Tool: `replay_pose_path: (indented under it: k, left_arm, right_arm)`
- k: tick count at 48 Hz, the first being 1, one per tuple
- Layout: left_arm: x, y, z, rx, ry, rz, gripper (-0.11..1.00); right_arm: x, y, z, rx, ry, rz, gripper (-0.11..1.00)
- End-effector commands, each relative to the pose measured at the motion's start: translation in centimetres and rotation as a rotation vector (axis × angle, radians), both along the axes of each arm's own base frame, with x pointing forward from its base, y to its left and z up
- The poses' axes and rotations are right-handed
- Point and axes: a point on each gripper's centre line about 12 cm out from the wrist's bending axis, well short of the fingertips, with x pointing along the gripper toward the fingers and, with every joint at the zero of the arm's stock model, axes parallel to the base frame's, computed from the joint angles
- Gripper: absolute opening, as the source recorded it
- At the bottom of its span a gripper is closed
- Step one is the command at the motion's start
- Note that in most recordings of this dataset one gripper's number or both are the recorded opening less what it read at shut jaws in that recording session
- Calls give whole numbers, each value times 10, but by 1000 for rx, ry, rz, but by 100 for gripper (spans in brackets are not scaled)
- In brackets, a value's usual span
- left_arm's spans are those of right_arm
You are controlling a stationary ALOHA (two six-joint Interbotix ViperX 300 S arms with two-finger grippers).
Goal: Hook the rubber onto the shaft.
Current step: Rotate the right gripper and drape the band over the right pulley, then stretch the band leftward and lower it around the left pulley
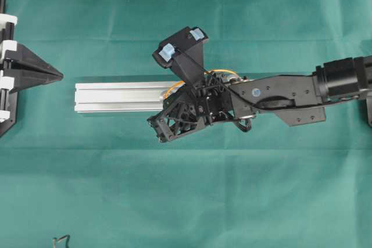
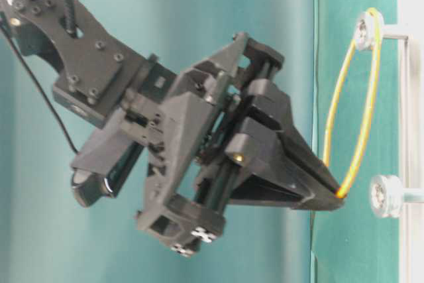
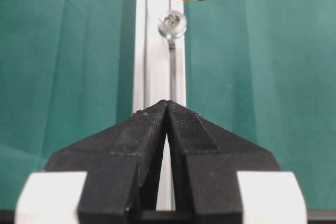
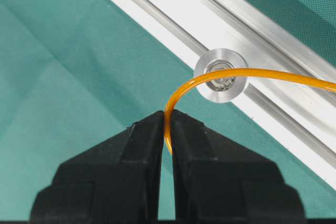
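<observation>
The rubber (image 2: 361, 107) is a thin orange loop, hanging slack. Its far end sits round one silver shaft (image 2: 366, 31) on the aluminium rail (image 1: 119, 97). My right gripper (image 4: 168, 115) is shut on the near end, pinched right at the fingertips. That held end hangs just off the flanged head of the second shaft (image 4: 221, 74), and the band crosses the head's face. My left gripper (image 3: 167, 104) is shut on nothing at the rail's far left end, in line with the rail and apart from the rubber.
The rail lies lengthwise on a green cloth (image 1: 192, 190). The right arm (image 1: 290, 91) reaches in from the right and covers the rail's right end. A small dark wire scrap (image 1: 61, 240) lies at the front left edge.
</observation>
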Motion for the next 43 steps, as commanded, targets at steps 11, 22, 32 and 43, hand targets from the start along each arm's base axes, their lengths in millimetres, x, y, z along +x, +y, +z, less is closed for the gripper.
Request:
replay_pose_path:
  k: [11,22,32,43]
  left_arm:
    - [3,0,13,2,-34,0,2]
    - [3,0,13,2,-32,0,2]
    - [3,0,13,2,-32,0,2]
    - [3,0,13,2,-32,0,2]
  right_arm:
    - [6,-6,17,-19,-61,5,7]
    - [9,-10,14,-19,-79,3,7]
    - [14,-11,10,-14,-97,5,7]
    - [19,-13,3,-6,-111,4,7]
